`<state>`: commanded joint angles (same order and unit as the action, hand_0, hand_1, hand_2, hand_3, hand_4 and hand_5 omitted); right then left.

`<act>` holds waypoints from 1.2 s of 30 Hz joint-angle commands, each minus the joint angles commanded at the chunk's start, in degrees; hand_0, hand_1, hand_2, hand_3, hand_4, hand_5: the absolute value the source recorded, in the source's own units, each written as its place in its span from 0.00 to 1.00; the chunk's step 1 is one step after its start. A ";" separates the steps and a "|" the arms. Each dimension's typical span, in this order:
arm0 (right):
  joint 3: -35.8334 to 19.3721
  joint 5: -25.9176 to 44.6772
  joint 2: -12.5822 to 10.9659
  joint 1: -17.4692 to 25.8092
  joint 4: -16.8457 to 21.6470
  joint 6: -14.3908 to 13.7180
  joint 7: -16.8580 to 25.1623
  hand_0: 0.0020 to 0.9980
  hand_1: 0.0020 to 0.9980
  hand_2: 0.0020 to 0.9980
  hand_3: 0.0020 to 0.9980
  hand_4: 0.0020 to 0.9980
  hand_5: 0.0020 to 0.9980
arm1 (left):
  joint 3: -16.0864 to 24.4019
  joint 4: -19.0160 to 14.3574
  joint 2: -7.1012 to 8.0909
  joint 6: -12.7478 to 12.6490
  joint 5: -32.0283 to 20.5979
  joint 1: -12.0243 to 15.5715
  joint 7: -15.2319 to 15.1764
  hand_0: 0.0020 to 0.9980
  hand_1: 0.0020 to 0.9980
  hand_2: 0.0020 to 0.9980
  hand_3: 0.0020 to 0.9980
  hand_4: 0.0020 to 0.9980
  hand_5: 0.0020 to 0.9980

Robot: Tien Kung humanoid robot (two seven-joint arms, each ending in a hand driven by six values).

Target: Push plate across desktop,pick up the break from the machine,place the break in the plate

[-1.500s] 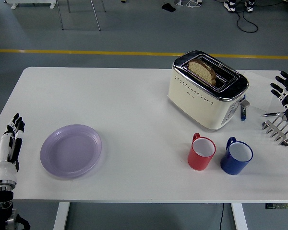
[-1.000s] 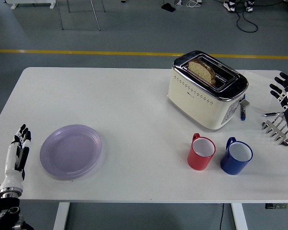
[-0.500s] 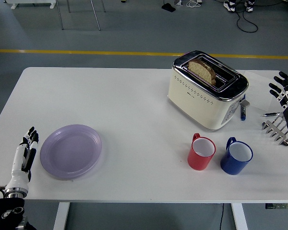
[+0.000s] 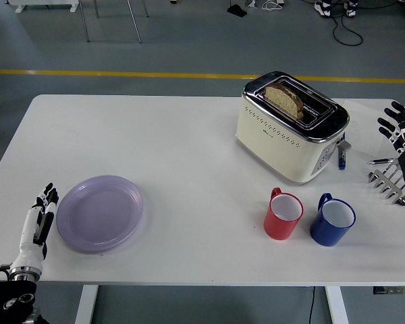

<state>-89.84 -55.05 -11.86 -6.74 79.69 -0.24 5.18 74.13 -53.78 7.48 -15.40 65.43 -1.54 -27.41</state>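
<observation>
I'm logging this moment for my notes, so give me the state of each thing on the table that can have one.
Purple plate: empty, flat.
Toaster: bread slice standing in one slot.
Red mug: upright, empty.
Blue mug: upright, empty.
Left hand: open, beside the plate.
Right hand: open, at the table's right edge.

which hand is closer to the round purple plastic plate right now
Left. The left hand lies with fingers straight just beside the left rim of the round purple plastic plate. The right hand is far off at the table's right edge, beyond the cream toaster.
</observation>
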 joint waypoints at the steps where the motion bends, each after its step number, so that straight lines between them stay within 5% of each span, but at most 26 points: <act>1: 0.03 0.01 0.01 0.02 0.00 0.01 0.00 0.91 0.81 0.85 0.84 0.53 0.57 | -0.07 0.01 -0.02 0.06 0.02 0.00 0.01 0.91 0.94 1.00 1.00 0.57 1.00; 36: 0.75 -0.02 0.24 0.54 -0.07 0.10 -0.02 0.91 0.81 0.85 0.83 0.53 0.56 | -3.80 -1.01 -0.67 2.65 -3.36 -0.31 -1.43 0.87 0.92 1.00 1.00 0.57 1.00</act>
<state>-89.09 -55.06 -11.63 -6.20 79.62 -0.14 5.17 70.33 -54.79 6.81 -12.75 62.08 -1.84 -28.83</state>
